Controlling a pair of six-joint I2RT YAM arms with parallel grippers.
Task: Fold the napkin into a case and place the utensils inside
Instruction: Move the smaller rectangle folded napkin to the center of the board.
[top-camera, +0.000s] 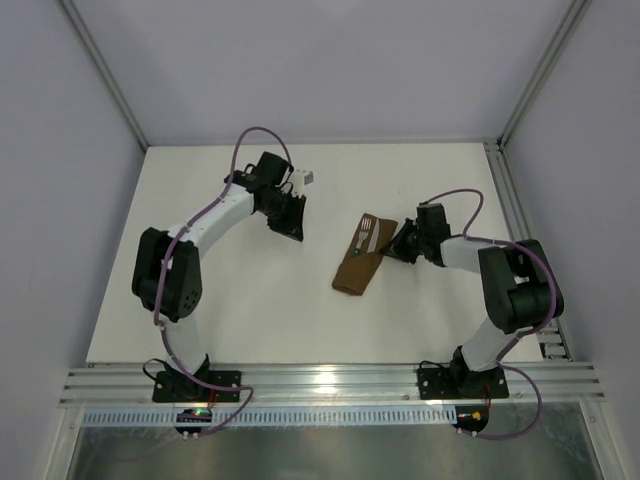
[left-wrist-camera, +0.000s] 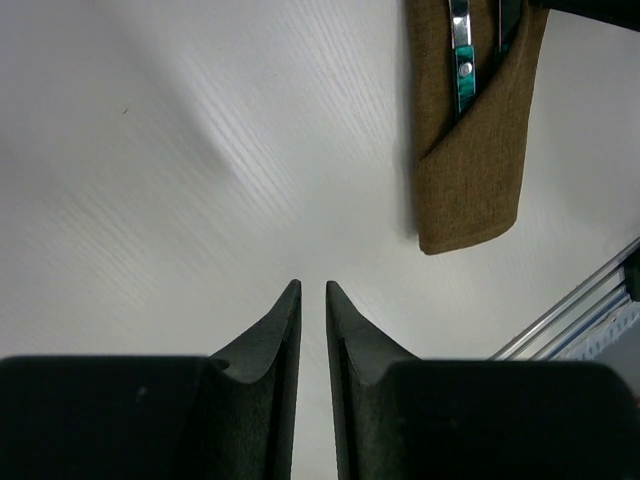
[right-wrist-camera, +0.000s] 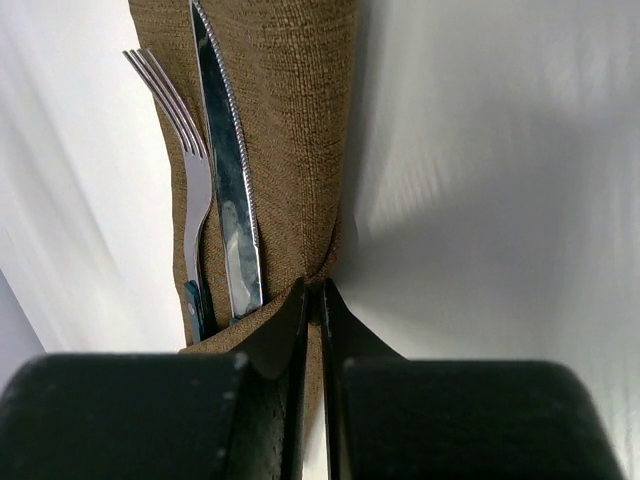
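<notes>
Right hand (right-wrist-camera: 312, 300) apparently pinches the case (right-wrist-camera: 290, 120) edge.

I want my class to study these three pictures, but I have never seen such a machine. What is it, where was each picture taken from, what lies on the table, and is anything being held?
These are two robot arms fixed at the near edge of a white table. The wide picture comes from a camera above and behind them; the other two come from cameras on each wrist, so the dark prongs at the bottom are that arm's own fingers.

On the table lies a brown napkin folded into a narrow case, with a knife and a fork tucked in, their tops sticking out.

The left gripper is nearly closed on nothing, away from the case. The right gripper is shut at the case's edge and seems to pinch the cloth.
</notes>
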